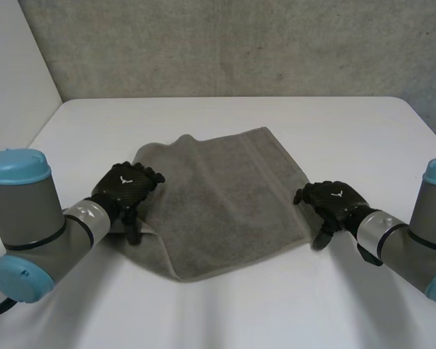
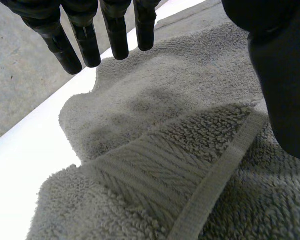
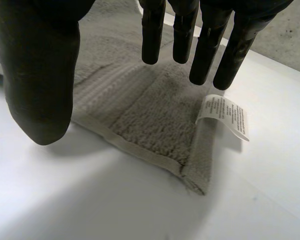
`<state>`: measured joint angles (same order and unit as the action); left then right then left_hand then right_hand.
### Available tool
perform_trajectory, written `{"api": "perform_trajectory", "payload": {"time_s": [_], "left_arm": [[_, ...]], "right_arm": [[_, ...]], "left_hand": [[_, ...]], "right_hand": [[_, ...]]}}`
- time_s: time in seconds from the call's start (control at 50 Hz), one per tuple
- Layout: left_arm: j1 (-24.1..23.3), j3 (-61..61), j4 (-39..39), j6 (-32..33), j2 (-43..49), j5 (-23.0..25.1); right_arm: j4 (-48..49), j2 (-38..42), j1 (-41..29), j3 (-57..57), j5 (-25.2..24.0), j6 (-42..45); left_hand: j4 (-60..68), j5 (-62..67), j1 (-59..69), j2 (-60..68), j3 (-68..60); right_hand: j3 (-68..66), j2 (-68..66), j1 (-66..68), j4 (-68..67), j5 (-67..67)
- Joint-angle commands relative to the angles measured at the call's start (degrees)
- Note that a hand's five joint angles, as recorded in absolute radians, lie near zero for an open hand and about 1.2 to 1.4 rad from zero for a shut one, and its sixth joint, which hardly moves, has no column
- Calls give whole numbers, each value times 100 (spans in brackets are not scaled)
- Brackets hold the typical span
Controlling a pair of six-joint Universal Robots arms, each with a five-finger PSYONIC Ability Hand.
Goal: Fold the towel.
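Towel of grey terry cloth (image 1: 225,200) lies spread at a slant in the middle of the white bench (image 1: 276,298), mostly flat, a little rumpled along its left side. The left hand (image 1: 127,185) is over that left edge, and its wrist view shows straight fingers (image 2: 85,42) fanned out above the pile with the thumb well apart, so nothing is gripped. Under that palm a hemmed flap (image 2: 210,170) of the towel (image 2: 190,95) lies turned over onto the cloth below it. Over on the other side, the right hand (image 1: 330,200) sits at the near right corner, fingers (image 3: 152,35) straight and spread, thumb wide, hovering just above the towel (image 3: 150,115) without pinching it. A white label (image 3: 227,115) sticks up right at that corner, beside the fingertips. By my reading this is the grasp stage: both hands are lined up on opposite sides and neither has closed. The next move calls for each hand to come down and pinch its edge between fingers and thumb, the right taking the hem by the label, the left taking the flap's edge cleanly and not a bunch of pile. Then both should lift together, so the cloth carries over evenly.
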<state>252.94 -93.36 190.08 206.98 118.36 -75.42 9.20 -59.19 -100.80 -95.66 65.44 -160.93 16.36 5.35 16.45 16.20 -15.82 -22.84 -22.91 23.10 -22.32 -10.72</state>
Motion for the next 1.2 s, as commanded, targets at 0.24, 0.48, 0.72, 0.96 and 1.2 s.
{"api": "perform_trajectory", "payload": {"time_s": [0.24, 0.48, 0.72, 0.96, 1.2], "left_arm": [[27, 380, -594, 465, 301, 18], [27, 530, -674, 581, 424, 9], [27, 530, -674, 589, 433, 9], [45, 468, -700, 589, 398, 9], [159, 407, -735, 589, 354, -43]], "right_arm": [[179, 64, -176, -76, -163, -387], [205, 505, -273, 258, -102, -396], [478, 452, -256, 451, 74, -413], [803, 461, -273, 478, 373, -413], [777, 443, -264, 478, 408, -378]], "left_hand": [[294, 395, 285, 310, -348], [428, 530, 420, 445, -483], [748, 849, 739, 765, -803], [765, 866, 756, 781, -819], [2259, 2361, 2251, 2276, -2314]], "right_hand": [[82, 89, -108, 29, -130], [-440, -433, 414, -492, -652], [-961, -954, 935, -1013, -1173], [-1600, -1593, 1573, -1652, -1812], [-5716, -5709, 5690, -5768, -5928]]}}
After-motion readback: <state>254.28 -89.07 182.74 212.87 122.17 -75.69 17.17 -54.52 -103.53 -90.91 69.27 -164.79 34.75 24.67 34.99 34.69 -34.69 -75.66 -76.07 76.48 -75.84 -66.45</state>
